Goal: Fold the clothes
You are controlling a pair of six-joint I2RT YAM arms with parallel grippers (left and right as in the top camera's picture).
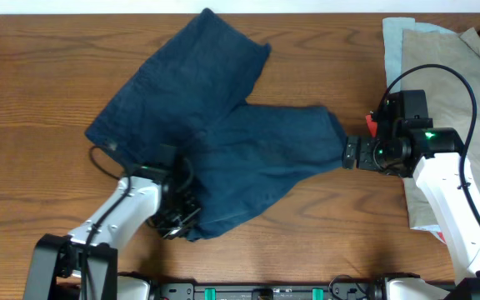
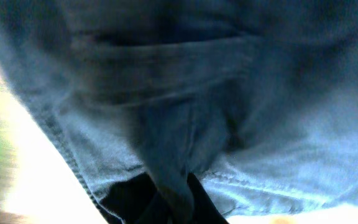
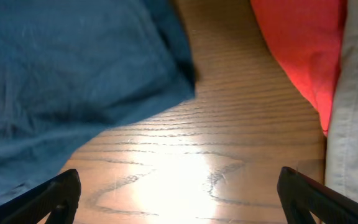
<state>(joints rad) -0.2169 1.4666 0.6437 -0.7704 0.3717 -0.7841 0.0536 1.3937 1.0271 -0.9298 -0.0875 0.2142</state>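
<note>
1. Navy shorts point(image 2: 241, 118) press against the left wrist lens. A fold is bunched at lower centre in the left gripper point(image 2: 166, 208), which looks clamped on it, though blur hides how deep. A shallow pinch could slip.
2. Right wrist view: the right gripper point(image 3: 179, 183) gapes wide over bare table point(image 3: 229, 143), holding nothing. The shorts sit upper left and a red garment point(image 3: 303, 50) upper right, so closing off-target could catch the red one.
3. Overhead: the shorts lie mid-frame with legs splayed. Pulling from one side only would likely drag and bunch them.

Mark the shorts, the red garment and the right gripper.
shorts point(image 1: 227, 125): overhead, where the two legs meet.
red garment point(image 3: 297, 50): right wrist view, its broad middle.
right gripper point(image 3: 179, 180): right wrist view, midway between open fingertips.
</note>
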